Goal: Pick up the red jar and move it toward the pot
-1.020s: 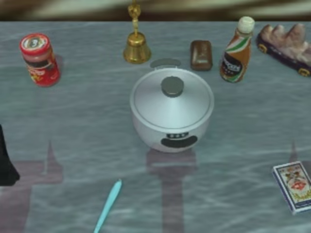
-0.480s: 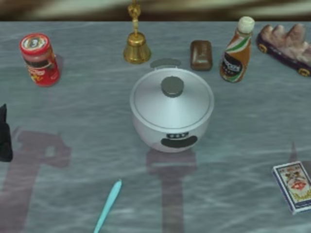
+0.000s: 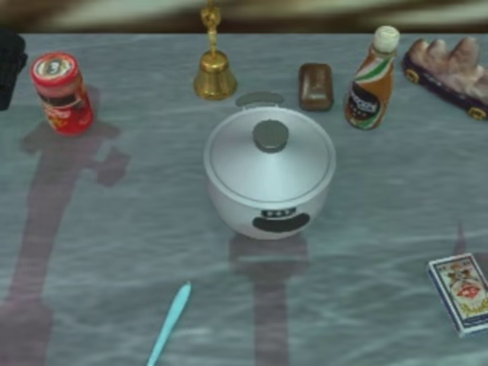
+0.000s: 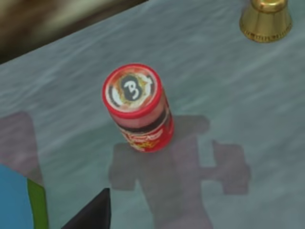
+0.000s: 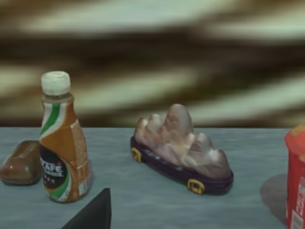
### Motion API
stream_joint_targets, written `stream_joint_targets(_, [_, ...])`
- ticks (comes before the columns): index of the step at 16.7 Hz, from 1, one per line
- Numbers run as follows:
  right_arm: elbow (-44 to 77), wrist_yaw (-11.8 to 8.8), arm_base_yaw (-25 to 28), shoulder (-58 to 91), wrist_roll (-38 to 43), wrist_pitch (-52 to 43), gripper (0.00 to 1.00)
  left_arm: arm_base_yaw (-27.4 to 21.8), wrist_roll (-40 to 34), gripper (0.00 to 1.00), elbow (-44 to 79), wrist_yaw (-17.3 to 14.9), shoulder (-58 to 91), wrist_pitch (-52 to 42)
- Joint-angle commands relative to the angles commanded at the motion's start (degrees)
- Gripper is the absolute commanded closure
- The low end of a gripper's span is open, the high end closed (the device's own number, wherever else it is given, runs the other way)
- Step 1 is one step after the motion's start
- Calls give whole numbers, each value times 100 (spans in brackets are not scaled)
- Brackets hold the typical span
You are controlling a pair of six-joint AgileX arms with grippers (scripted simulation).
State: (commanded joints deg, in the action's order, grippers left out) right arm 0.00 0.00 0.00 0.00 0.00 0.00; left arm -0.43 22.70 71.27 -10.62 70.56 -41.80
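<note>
So here's where we're at: the red jar [image 3: 61, 93] is standing upright near the far left corner of the table [image 3: 137, 229], lid up with the white circle showing, and nothing is touching it. Our left gripper [image 3: 9, 65] is right at the top view's left edge, just beside the jar on its left. Only a dark chunk of it pokes into that view, so honestly we can't tell whether its fingers are spread or closed. From the left wrist view we're looking down on the jar [image 4: 138, 109], with the brass bell [image 4: 266, 19] off in the corner.

The pot [image 3: 269, 171] sits in the middle of the table with its lid on, well apart from the jar. Behind it are the bell [image 3: 213, 70], a small brown block [image 3: 316, 85] and the brown bottle [image 3: 371, 78], with a rocky-looking model [image 3: 450, 72] at the far right. Nearer us there's a teal pen [image 3: 169, 324] and a card box [image 3: 461, 293].

Our right arm isn't in the top view at all.
</note>
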Motion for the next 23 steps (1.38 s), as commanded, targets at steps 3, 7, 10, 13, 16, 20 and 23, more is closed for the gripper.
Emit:
stream_joint_targets(3, [0, 0, 0, 0, 0, 0, 0, 46, 604, 0, 1910, -153, 1765, -913])
stream_joint_targets(7, [0, 0, 0, 0, 0, 0, 0, 141, 1365, 0, 4317, -273, 4037, -2051])
stream_joint_targets(10, [0, 0, 0, 0, 0, 0, 0, 225, 1862, 0, 5888, -306, 5576, -2809])
stream_joint_targets(13, [0, 0, 0, 0, 0, 0, 0, 306, 2259, 0, 7157, -306, 6854, -3435])
stream_joint_targets(16, [0, 0, 0, 0, 0, 0, 0, 370, 2534, 0, 8046, -292, 7765, -3883])
stream_joint_targets(20, [0, 0, 0, 0, 0, 0, 0, 405, 2672, 0, 8494, -277, 8236, -4113])
stream_joint_targets(23, [0, 0, 0, 0, 0, 0, 0, 405, 2672, 0, 8494, -277, 8236, -4113])
